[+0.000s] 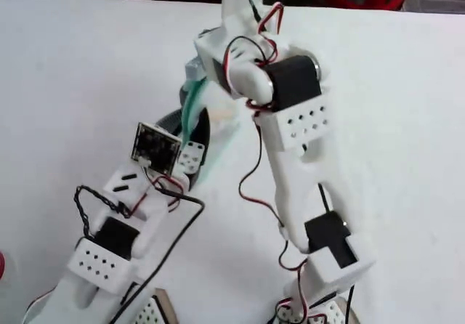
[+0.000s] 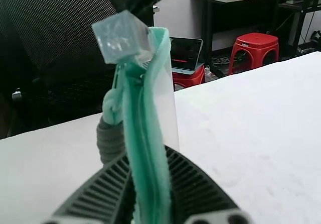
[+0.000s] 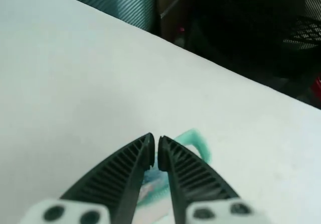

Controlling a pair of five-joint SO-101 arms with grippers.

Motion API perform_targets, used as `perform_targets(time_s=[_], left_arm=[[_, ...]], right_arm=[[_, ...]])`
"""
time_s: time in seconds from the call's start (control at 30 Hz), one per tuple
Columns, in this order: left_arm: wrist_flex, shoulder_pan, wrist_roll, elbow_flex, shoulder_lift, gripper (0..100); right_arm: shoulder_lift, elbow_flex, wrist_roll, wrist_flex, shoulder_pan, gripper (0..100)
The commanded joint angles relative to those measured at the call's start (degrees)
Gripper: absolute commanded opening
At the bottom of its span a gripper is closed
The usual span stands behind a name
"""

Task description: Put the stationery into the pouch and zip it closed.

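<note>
Pinching the limp, clear-plastic pouch (image 2: 150,108) along its teal zipper band, the left pincer (image 2: 148,184) holds it upright between ribbed dark fingers. The right pincer (image 3: 154,142) is pressed nearly together, with the pouch just beyond its tips.

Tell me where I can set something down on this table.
Two bare patches of table: the wide stretch between the far edge and the left arm, and the strip outside the right arm. The middle is crowded, where both arms meet at the pouch.
</note>
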Motion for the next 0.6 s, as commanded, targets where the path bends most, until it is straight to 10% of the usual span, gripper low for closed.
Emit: perform_targets(time_s=[0.0, 0.57], left_arm=[[-0.79, -0.04, -0.88, 0.09, -0.40, 3], [-0.88, 0.04, -3.52, 0.26, -0.40, 3]], right_arm=[[0.40, -1.93, 0.53, 3.47, 3.12, 1.8], [-6.02, -19.34, 1.05, 14.02, 1.01, 1.8]])
